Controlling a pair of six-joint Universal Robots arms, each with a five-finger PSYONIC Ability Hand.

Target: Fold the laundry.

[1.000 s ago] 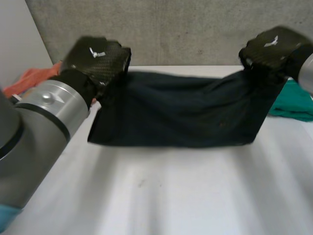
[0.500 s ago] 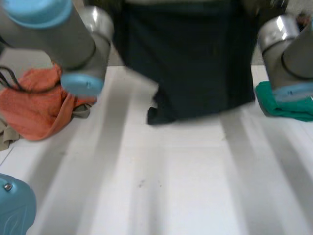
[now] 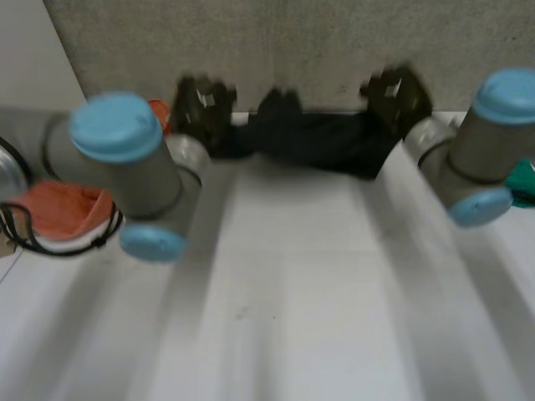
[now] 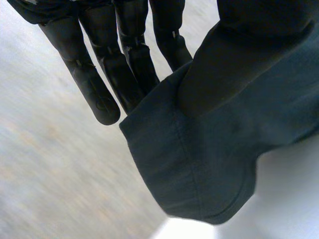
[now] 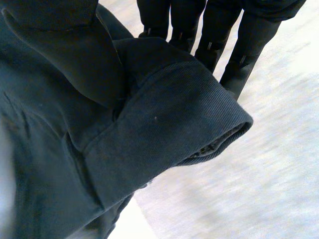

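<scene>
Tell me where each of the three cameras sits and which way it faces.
Head view: between and behind the arms, looking down over the white table; both grey arms show, with the left hand and right hand holding a dark navy fabric cloth.
Left wrist view: on the left wrist, looking along the palm; its fingers pinch the cloth's hem.
Right wrist view: on the right wrist, along its palm; its fingers grip the cloth.
Shared: all three show that cloth.
</scene>
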